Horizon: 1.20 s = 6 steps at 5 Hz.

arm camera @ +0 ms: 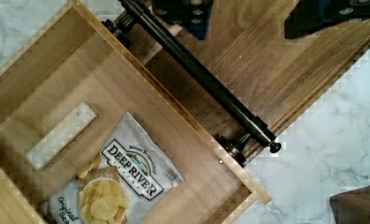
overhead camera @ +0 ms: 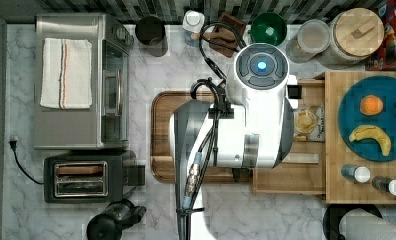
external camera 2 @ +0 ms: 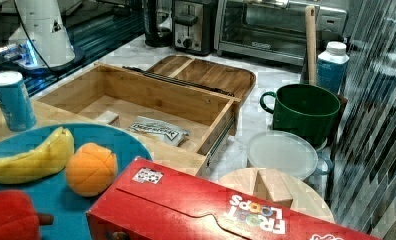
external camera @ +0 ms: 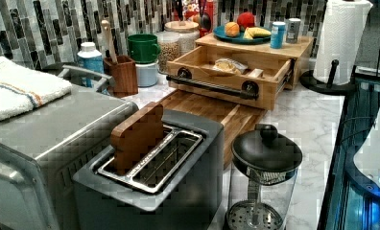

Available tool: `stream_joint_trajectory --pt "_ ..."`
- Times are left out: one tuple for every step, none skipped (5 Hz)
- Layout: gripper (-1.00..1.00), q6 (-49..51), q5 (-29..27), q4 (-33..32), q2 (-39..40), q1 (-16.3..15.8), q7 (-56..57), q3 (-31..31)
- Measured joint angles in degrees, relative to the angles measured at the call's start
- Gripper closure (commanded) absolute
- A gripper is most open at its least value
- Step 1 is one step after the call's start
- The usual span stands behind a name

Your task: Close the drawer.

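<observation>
The hand (arm camera: 267, 11) shows in the wrist view as two dark fingers (arm camera: 185, 9) set wide apart with nothing between them, poised above the handle (arm camera: 199, 74) and the cutting board (arm camera: 276, 70), touching neither as far as I can tell. The drawer (external camera: 226, 72) stands pulled well out from under the butcher-block top (overhead camera: 333, 135), over the board, with a chip bag (arm camera: 120, 179) inside. Nothing of the closing is done: the whole push remains.
</observation>
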<state>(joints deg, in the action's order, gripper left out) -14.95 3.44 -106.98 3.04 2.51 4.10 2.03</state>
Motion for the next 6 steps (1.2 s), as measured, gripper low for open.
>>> stream_joint_trajectory --pt "1.00 -0.11 0.09 -0.17 0.20 0.02 0.00 0.00" --pt "-1.00 -0.11 0.46 -0.78 0.58 0.01 0.01 0.09" --pt "-1.00 -0.15 0.37 -1.18 0.96 0.49 0.34 -0.10" --pt "-1.00 -3.48 0.31 -2.46 0.77 0.84 3.40 -0.06" --pt "-1.00 -5.41 0.31 -3.64 0.77 0.78 7.61 -0.17" --pt "-1.00 -4.99 -1.68 -4.08 0.77 0.75 11.97 -0.40"
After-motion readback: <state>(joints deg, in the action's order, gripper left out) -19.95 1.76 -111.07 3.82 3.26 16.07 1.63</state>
